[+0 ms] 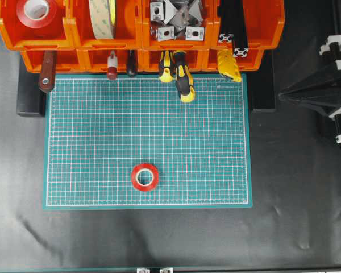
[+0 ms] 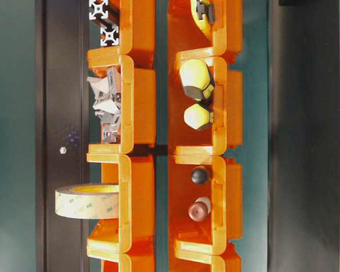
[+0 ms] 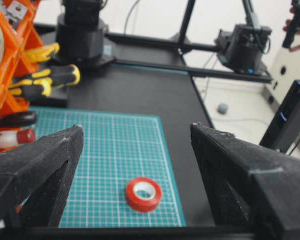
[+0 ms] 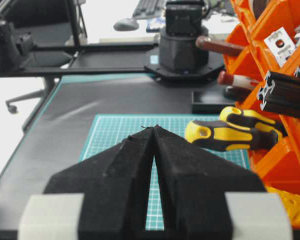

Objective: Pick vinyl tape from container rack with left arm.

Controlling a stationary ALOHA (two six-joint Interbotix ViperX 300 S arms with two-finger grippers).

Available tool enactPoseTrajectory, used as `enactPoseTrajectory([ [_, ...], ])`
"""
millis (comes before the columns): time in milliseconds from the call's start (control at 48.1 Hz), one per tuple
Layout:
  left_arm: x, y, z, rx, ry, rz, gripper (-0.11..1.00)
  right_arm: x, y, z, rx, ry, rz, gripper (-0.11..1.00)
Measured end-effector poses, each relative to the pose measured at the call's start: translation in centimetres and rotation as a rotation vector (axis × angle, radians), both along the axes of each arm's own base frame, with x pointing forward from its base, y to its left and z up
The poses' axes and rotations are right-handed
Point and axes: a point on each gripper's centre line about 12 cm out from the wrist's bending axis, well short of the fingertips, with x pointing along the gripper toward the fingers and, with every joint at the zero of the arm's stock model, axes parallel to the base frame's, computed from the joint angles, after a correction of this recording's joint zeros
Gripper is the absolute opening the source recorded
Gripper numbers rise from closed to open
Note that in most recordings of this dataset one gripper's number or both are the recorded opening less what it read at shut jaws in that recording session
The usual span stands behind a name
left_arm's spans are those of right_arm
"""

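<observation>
A small red vinyl tape (image 1: 145, 177) with a white core lies flat on the green mat, near its front edge. In the left wrist view the vinyl tape (image 3: 144, 194) lies on the mat below and between my spread black fingers. My left gripper (image 3: 137, 127) is open and holds nothing; it is out of the overhead view. The orange container rack (image 1: 139, 31) runs along the back, and its top left bin holds another red tape roll (image 1: 37, 12). My right gripper (image 4: 154, 128) is shut and empty, at the right side of the table (image 1: 284, 92).
A green gridded cutting mat (image 1: 216, 142) covers the table's middle. A cream tape roll (image 1: 102, 17), metal brackets (image 1: 176, 20) and black profiles (image 1: 233, 28) fill the upper bins. Yellow-black handles (image 1: 182, 77) and a brown handle (image 1: 46, 77) stick out of the lower bins over the mat.
</observation>
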Motion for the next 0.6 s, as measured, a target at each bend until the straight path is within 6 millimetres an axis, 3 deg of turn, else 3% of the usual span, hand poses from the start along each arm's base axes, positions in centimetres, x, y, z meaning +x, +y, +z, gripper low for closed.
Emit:
enactPoseTrajectory([
  [603,0.0,0.1,-2.2,0.01,0.079,0.01,0.83,0.0,0.0,-0.1,-0.007,0.01,0.0,0.01],
])
